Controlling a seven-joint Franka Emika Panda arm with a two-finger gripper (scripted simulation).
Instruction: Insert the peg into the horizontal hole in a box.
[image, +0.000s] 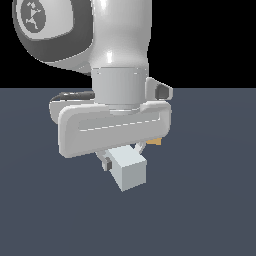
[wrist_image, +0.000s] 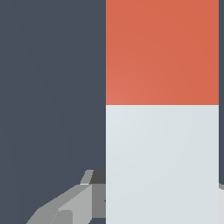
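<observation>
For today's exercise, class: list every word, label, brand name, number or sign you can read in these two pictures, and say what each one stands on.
There is no readable text in either view.
The peg, red part and pale part alike, is plain.
The gripper and the arm above it carry no lettering.
The grey-and-white pattern on the arm's round joint cap is a mottled design, not writing.
The small orange patch behind the gripper is unmarked.

You are seeing the peg (wrist_image: 162, 109) showing a red part and a pale grey-white part, the surface (image: 210, 210) lying slate-blue, the arm (image: 115, 45) gleaming white and grey.
</observation>
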